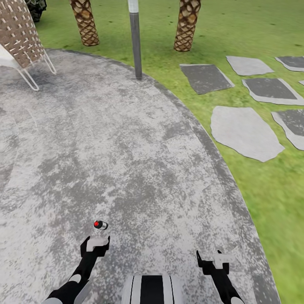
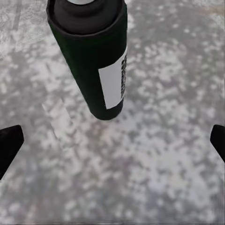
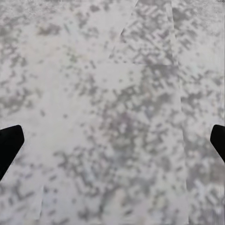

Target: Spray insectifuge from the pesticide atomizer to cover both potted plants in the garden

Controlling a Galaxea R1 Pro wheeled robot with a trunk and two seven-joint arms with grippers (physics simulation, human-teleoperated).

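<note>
- Mottled grey patio (image 1: pixel 126 139) fills most of the head view; lawn (image 1: pixel 270 190) and stepping stones (image 1: pixel 242 133) lie at the right, palm trunks (image 1: pixel 85 23) along the top.
- Low in that view, left of centre, the pesticide atomizer (image 2: pixel 93 61) stands on the paving just beyond the left gripper (image 1: pixel 97 245), whose fingers are spread wide, apparently lined up for a grasp.
- Right gripper (image 1: pixel 213 261) hangs idle, fingers apart, holding nothing.

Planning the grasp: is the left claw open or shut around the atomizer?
Open. In the left wrist view its fingertips sit far apart at the frame's edges, and the pesticide atomizer stands beyond them, ungripped.
</note>
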